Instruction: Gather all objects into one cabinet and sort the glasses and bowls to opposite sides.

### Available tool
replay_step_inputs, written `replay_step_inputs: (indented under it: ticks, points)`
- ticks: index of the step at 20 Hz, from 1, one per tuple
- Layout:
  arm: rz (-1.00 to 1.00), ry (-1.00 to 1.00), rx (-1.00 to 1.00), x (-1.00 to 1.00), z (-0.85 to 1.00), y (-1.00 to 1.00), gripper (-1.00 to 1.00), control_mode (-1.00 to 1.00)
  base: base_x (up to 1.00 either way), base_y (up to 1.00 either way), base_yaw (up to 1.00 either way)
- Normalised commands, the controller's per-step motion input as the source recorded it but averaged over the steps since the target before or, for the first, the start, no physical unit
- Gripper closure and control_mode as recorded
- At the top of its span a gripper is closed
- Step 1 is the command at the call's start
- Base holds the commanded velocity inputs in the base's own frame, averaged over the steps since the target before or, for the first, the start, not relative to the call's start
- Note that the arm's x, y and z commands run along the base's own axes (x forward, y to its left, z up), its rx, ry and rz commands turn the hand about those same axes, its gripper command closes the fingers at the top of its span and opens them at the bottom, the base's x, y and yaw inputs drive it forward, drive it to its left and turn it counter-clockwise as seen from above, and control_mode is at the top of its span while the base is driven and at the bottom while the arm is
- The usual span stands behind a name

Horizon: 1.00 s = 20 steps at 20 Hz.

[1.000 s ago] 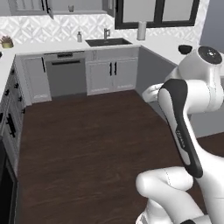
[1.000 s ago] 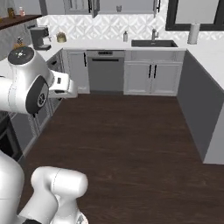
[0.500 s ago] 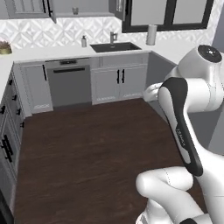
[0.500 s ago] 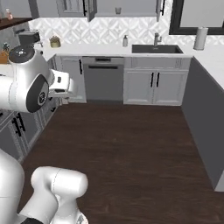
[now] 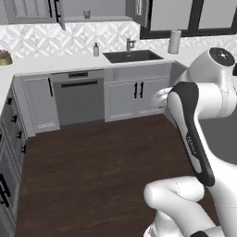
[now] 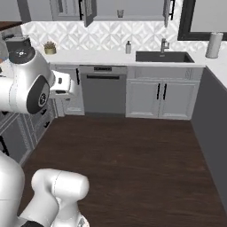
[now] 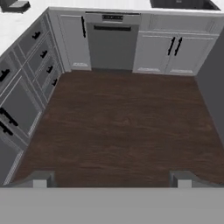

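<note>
Hand view: gripper [image 7: 111, 179], fingertips [image 7: 40, 179] set wide apart, nothing between them, poised above dark wood floor [image 7: 122, 122]. Ahead: grey dishwasher [image 7: 112, 46], flanked by grey panelled cabinets [image 7: 168, 52]. Right base view: white counter [image 6: 97, 57], black sink [image 6: 162, 56], soap dispenser [image 6: 128, 47], small glass [image 6: 120, 13] on the upper shelf. Mugs, bowl: location cannot be told.

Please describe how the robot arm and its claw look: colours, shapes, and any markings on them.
The arm is glossy white with rounded, bulging segments and dark grey joints. A long dark band runs down one link and carries small pale lettering, too small to read. A round dark cap tops the upper joint. In the hand view the claw shows two small, square, grey finger tips set far apart. No cables are visible.
</note>
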Motion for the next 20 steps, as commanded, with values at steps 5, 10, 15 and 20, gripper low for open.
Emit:
replay_step_inputs:
  ticks: [5,10,15,20]
  points:
    - [0.00,0.00,0.00,0.00,0.00,0.00,-1.00,1.00,1.00,-0.11,0.02]
    - [0.00,0.00,0.00,0.00,0.00,0.00,-1.00,1.00,1.00,-0.28,0.00]
    - [0.00,0.00,0.00,0.00,0.00,0.00,-1.00,1.00,1.00,-0.19,0.00]
    - [0.00,0.00,0.00,0.00,0.00,0.00,-1.00,1.00,1.00,0.00,0.01]
